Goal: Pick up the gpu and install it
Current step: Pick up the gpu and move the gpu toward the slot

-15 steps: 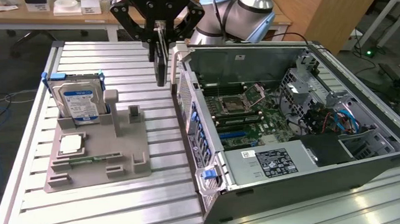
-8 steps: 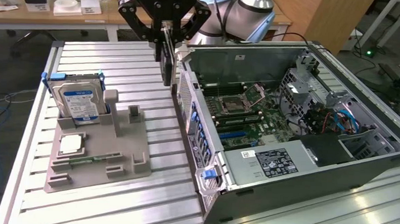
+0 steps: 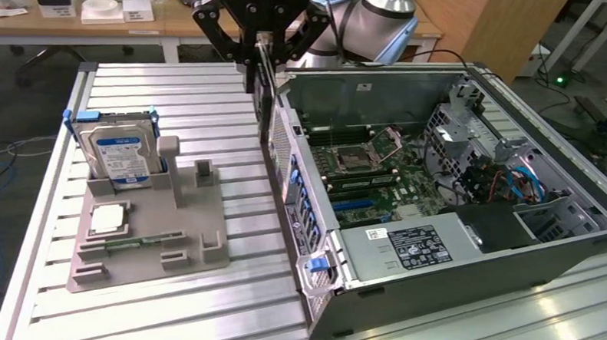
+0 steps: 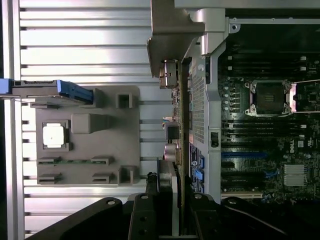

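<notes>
Claw point(image 3: 260, 44) grips the gpu point(image 3: 256, 79) upright over a slatted metal table point(image 3: 174, 87), wooden desk point(image 3: 74, 28) behind

One gpu point(image 3: 258, 72), one hard drive point(image 3: 120, 154), one computer case point(image 3: 462, 294).

The tool point(image 3: 260, 57) is black, and the gpu point(image 4: 182, 140) is dark with a brownish edge. The tabletop point(image 3: 174, 95) is silver, striped with ribs. The hard drive point(image 3: 120, 156) is silver with a blue label, the motherboard point(image 3: 385, 181) green, and the fixture point(image 3: 168, 225) plain grey.
</notes>
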`<action>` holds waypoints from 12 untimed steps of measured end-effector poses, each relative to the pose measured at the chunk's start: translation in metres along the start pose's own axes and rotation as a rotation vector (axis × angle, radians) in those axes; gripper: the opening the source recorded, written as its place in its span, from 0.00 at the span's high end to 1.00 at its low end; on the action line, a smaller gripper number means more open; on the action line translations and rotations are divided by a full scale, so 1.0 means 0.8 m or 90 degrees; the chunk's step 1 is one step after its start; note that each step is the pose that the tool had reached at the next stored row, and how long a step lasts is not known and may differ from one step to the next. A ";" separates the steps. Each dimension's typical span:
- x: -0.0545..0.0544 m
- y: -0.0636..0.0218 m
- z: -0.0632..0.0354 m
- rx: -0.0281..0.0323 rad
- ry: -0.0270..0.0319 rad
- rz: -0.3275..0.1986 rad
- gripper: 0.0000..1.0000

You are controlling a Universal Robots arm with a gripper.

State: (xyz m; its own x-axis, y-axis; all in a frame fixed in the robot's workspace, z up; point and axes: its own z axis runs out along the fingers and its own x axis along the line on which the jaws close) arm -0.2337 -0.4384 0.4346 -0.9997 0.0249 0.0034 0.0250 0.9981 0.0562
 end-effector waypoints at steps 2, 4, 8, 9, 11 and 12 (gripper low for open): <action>-0.003 0.000 0.000 0.0000 0.0000 0.000 0.72; -0.006 0.000 0.000 0.0000 0.0000 0.000 0.72; -0.013 0.000 0.001 0.0000 0.0000 0.000 0.72; -0.014 0.000 0.001 0.0000 0.0000 0.000 0.72; -0.018 0.000 0.001 0.0001 0.0000 0.000 0.72; -0.020 0.000 0.001 0.0000 0.0000 0.000 0.72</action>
State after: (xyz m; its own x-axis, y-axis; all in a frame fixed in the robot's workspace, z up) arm -0.2178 -0.4384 0.4337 -0.9997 0.0250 0.0034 0.0251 0.9981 0.0562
